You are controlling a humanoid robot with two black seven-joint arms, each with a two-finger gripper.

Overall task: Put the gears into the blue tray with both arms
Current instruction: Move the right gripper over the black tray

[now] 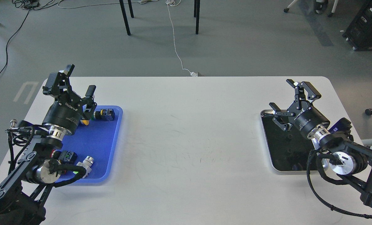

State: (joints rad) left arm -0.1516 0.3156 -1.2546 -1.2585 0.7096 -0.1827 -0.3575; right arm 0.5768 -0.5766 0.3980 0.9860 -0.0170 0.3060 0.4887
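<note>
The blue tray lies at the table's left. It holds coloured-cap push-button switches, and I see no gears in it. My left gripper hovers over the tray's far left corner, open and empty. My right gripper is open and empty above the far end of the silver-rimmed metal tray at the right. Faint small round specks show on that tray's black inside. They are too small and dark to tell whether they are gears.
A yellow-capped switch sits at the blue tray's far end. A black switch and a silver one lie at its near end beside my left arm. Bare white tabletop separates the two trays.
</note>
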